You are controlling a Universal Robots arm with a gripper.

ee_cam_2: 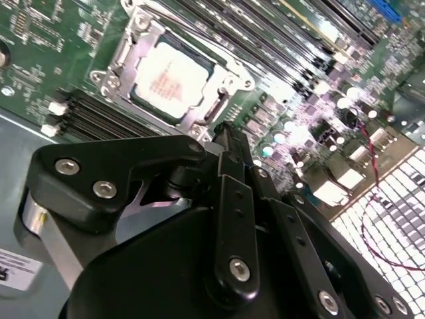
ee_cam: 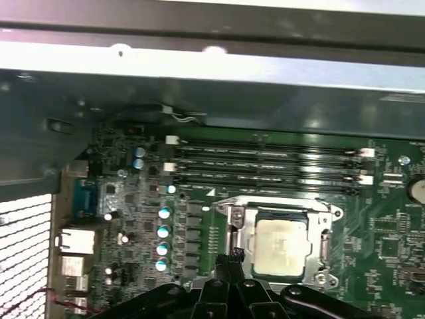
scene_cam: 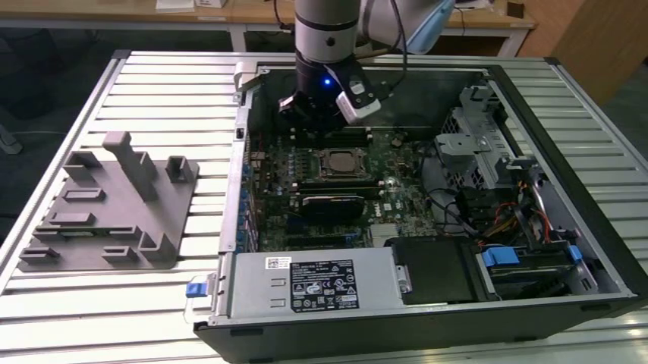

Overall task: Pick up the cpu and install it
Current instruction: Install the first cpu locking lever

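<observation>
The open computer case [scene_cam: 506, 83] lies on a slatted metal table [scene_cam: 152, 83]; inside it sit the motherboard [scene_cam: 303, 163], a power supply [scene_cam: 309, 282] and a drive cage [scene_cam: 476, 144]. The cpu [scene_cam: 341, 161] lies flat inside the socket frame [ee_cam: 279, 216] on the motherboard, its pale metal top showing in both wrist views [ee_cam_2: 171, 78] [ee_cam: 280, 247]. The gripper [scene_cam: 316, 125] hangs just above the memory slots [ee_cam: 265, 166], near the socket, holding nothing; its jaws are together, fingertips closed [ee_cam: 229, 256]. The grey moulded tray [scene_cam: 111, 208] rests on the table at the exterior view's left. The gripper's dark linkage reaches a corner of the socket in both wrist views
</observation>
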